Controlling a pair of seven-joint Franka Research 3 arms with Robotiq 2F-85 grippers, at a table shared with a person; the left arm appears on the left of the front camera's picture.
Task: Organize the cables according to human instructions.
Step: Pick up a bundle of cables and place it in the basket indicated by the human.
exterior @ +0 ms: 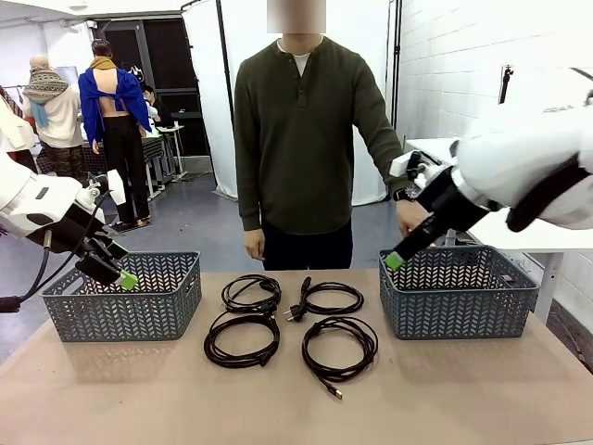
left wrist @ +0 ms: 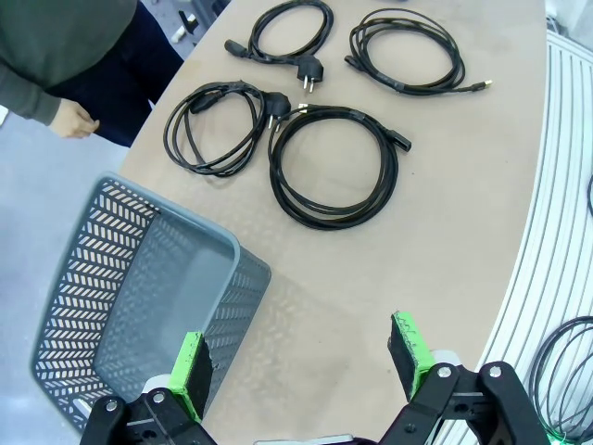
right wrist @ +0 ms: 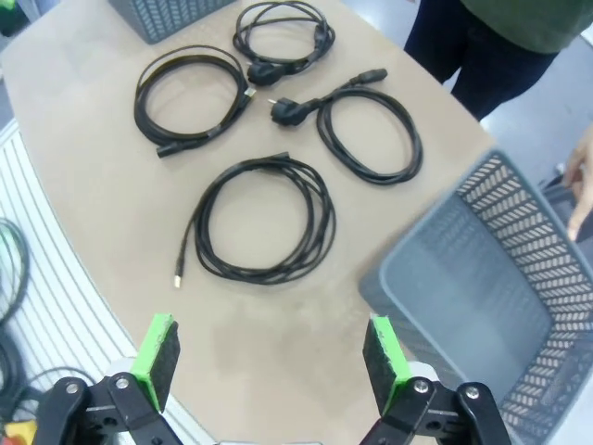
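Four black coiled cables lie mid-table: two far ones [exterior: 250, 293] [exterior: 329, 298] and two near ones [exterior: 241, 339] [exterior: 340, 348]. My left gripper [exterior: 125, 278] hangs open over the left basket's near corner, well left of the cables; its wrist view shows the open gripper [left wrist: 301, 363] with bare table between the green pads and the cables [left wrist: 334, 165] beyond. My right gripper [exterior: 396, 260] is open above the right basket's left edge; from its wrist the open gripper [right wrist: 271, 362] holds nothing, the nearest cable [right wrist: 264, 232] lying ahead. The human [exterior: 301, 139] stands across the table, one arm down, the other reached out toward the right basket.
A grey lattice basket [exterior: 125, 297] stands at the table's left and another [exterior: 457, 292] at the right. One of the person's hands [exterior: 408, 215] hangs just behind the right basket. Bare tabletop runs along the near edge in front of the cables.
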